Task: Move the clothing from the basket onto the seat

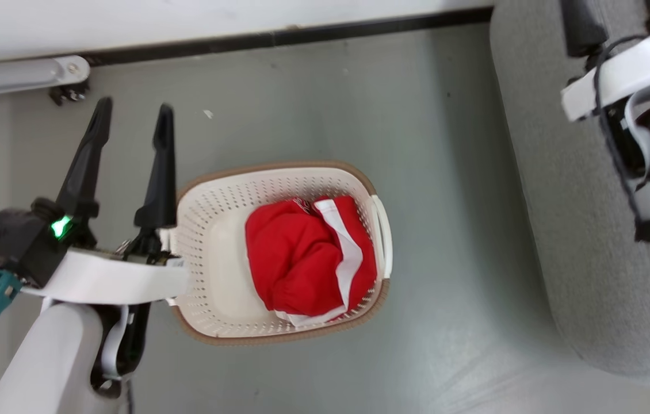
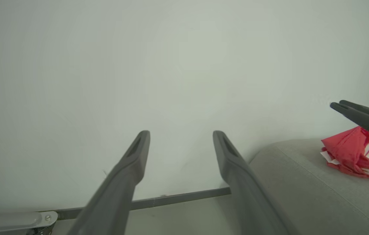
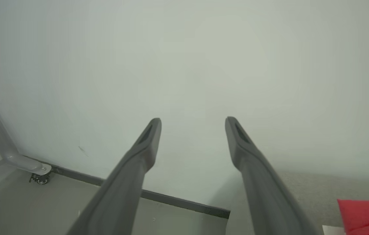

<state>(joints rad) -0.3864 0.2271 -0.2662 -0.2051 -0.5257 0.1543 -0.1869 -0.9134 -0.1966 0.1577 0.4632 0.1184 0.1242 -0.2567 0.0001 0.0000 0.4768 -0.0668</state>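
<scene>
Head view, L hand (image 1: pixel 134 109) by basket (image 1: pixel 210 218), jaws apart, pointing up-frame, empty

The basket's (image 1: pixel 279 172) left side is only slightly hidden behind the left gripper (image 1: pixel 134 112), its bottom largely covered by the clothing (image 1: pixel 302 259). The seat (image 1: pixel 561 201) is cut off at the right edge, a red garment (image 3: pixel 365 215) at the right wrist view's corner.
</scene>
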